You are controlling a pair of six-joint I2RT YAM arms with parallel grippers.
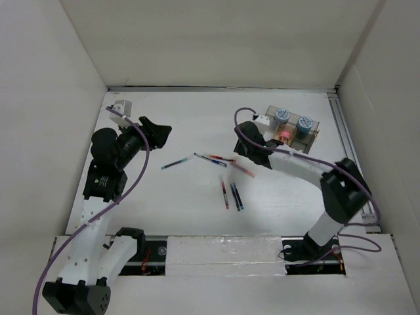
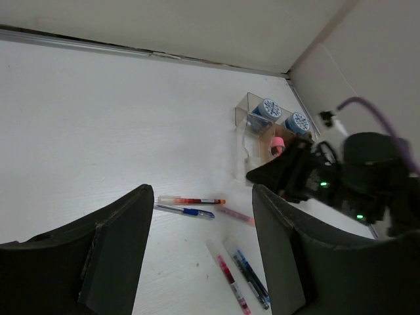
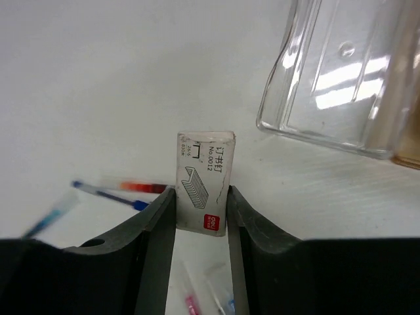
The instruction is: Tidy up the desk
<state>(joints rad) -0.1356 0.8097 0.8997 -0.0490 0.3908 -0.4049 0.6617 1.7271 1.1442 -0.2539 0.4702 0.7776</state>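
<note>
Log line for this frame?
left hand: open above desk | right hand: shut on staple box near clear tray | pens: loose on desk

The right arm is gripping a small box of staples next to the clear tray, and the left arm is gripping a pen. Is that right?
Not quite: the left gripper is open and empty, as the left wrist view shows, with the pens lying loose on the desk. The right gripper does grip the staple box beside the clear tray.

"No.0012", "26/6" on staple box [image 3: 203, 182]
</note>
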